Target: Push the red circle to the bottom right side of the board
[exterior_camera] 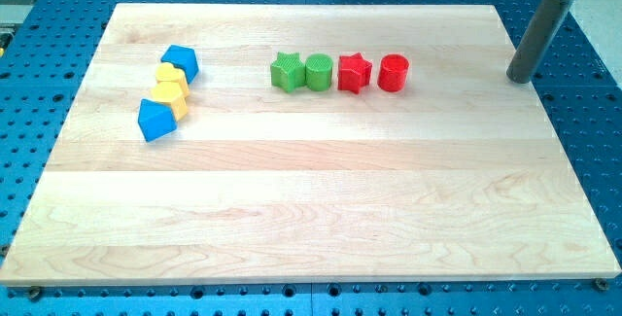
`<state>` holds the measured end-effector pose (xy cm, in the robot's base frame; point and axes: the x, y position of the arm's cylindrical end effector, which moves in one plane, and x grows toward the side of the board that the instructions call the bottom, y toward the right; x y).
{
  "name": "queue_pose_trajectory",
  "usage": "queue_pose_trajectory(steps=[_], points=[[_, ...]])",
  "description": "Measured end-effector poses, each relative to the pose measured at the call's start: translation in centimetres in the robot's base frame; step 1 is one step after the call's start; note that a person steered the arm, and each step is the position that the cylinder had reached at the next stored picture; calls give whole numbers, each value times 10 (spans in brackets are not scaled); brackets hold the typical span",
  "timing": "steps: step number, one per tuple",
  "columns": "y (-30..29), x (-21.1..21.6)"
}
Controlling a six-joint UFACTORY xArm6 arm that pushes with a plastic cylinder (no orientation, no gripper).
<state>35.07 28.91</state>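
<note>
The red circle (394,72) stands on the wooden board (311,209) toward the view's upper right, at the right end of a row of blocks. Just to its left is a red star (355,73), then a green circle (319,72) and a green star (287,71). My tip (522,80) is at the board's right edge near the view's top, well to the right of the red circle and apart from every block.
At the view's upper left is a cluster: a blue block (181,62), a yellow heart (171,75), a yellow block (171,96) and a blue block (155,120). A blue perforated table (593,112) surrounds the board.
</note>
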Motion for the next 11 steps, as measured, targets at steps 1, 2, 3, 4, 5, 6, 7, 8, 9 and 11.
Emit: queue_pose_trajectory(steps=[1, 2, 3, 4, 5, 6, 7, 8, 9, 11], points=[[0, 0], [0, 9], [-8, 36], [-14, -44], [-60, -73], [-102, -52], [-132, -55], [-159, -14], [-159, 74], [-143, 62]])
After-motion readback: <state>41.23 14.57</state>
